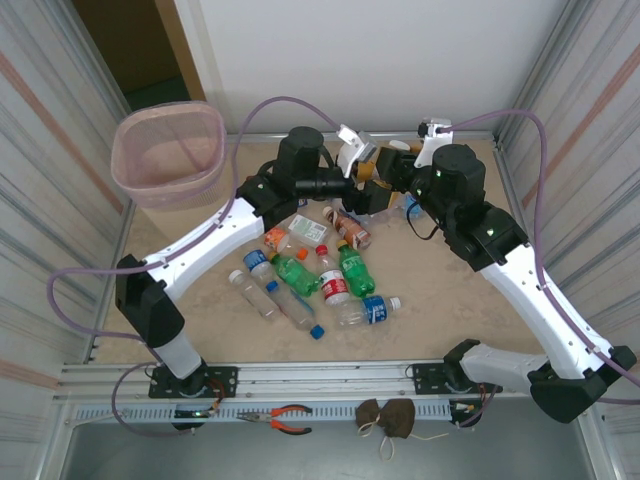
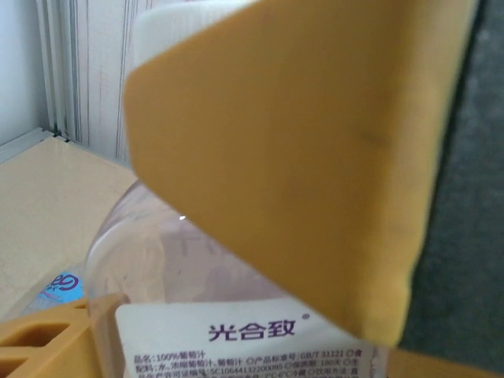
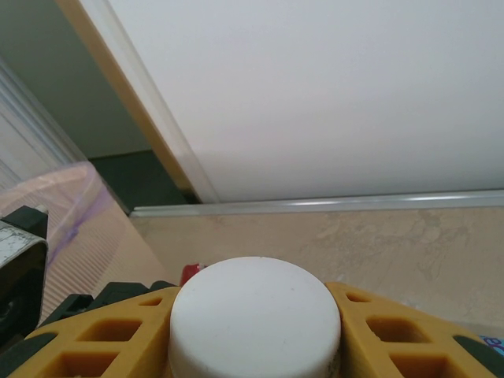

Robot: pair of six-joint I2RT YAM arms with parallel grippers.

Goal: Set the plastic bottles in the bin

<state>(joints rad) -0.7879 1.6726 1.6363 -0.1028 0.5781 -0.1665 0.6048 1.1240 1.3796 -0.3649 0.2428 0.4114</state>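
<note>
A clear plastic bottle (image 2: pixel 169 260) with a white label and a wide white cap (image 3: pixel 256 315) hangs above the back of the table. My right gripper (image 3: pixel 256 335) is shut on it just under the cap. My left gripper (image 2: pixel 252 358) is closing on the bottle's body, one finger (image 2: pixel 55 342) against its side. Both grippers meet behind the pile, the left gripper (image 1: pixel 360 170) and the right gripper (image 1: pixel 393 168) facing each other. Several plastic bottles (image 1: pixel 310 275) lie on the table in the middle. The pale-pink bin (image 1: pixel 130 185) stands at the back left, well apart from both grippers.
Ribbed metal walls close in the left and right sides, and a white wall (image 3: pixel 331 94) stands at the back. Red-handled pliers (image 1: pixel 285 418) and a brown pouch (image 1: pixel 385 418) lie on the front rail. The bin's pink side (image 3: pixel 71 205) is left of the right gripper.
</note>
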